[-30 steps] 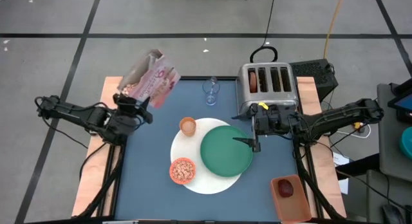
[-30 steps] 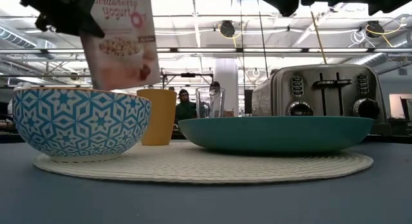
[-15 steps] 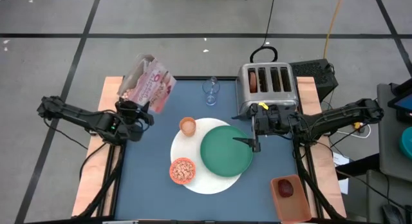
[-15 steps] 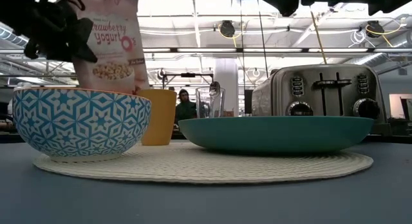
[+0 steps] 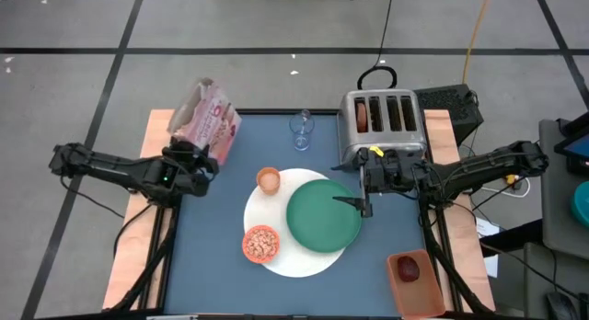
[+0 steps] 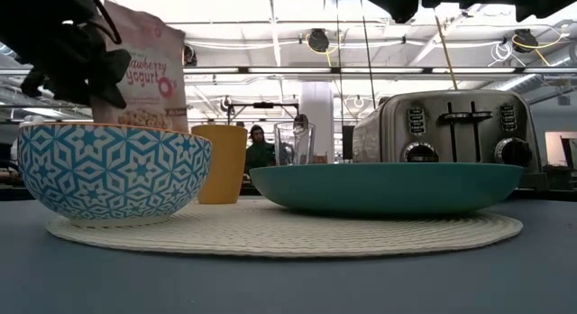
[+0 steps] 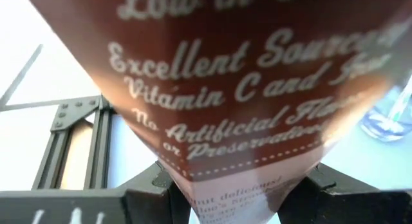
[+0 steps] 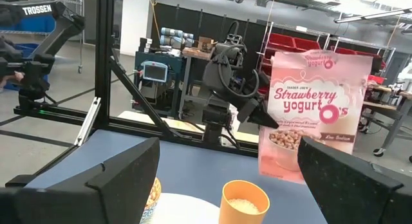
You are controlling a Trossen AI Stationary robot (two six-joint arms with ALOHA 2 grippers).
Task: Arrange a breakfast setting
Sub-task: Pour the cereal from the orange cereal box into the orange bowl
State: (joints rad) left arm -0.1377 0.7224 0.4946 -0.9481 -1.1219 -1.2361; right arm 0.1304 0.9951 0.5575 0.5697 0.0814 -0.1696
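Pink cereal bag (image 5: 204, 124) clamped in left gripper (image 5: 189, 159), above far-left table corner | set bag down upright, release slowly so it won't tip | bowl (image 5: 260, 243), cup (image 5: 268, 180), plate (image 5: 324, 214) on mat (image 5: 276, 257) toward right of it | right gripper (image 5: 366, 206) wide open, empty, over plate

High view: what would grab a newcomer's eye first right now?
The pink strawberry-yogurt cereal bag, clamped in the left gripper over the table's far left corner. Next, the green round plate on the white round placemat at centre, with the silver four-slot toaster behind it.
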